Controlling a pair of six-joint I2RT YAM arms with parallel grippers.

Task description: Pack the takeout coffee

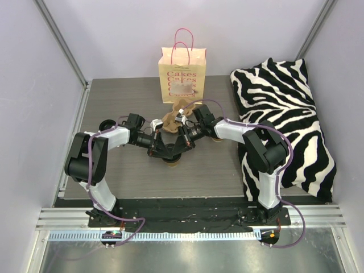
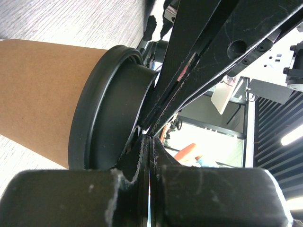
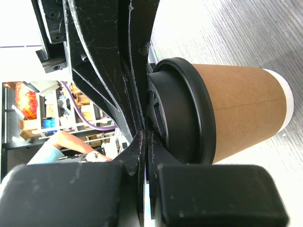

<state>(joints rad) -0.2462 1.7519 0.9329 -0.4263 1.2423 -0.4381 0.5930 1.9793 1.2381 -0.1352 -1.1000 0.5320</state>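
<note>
Coffee cup (image 2: 42, 94) stands upright directly beneath the left gripper (image 2: 146, 138) and right gripper (image 3: 144, 131), both clenched shut, tips touching its lid (image 3: 189, 113).

White-and-black arms (image 1: 111, 137) carry looping purple cables (image 1: 286, 149).

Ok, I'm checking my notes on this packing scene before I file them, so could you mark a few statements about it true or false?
The paper bag stands upright at the far edge of the table. True.
The coffee cup has a white lid. False: its lid is black.
The zebra-striped cushion lies on the robot's left. False: it lies on the right.
The left pincer and right pincer meet near mid-table. True.
The cup is already inside the bag. False: it is outside, beside the pincers.
</note>
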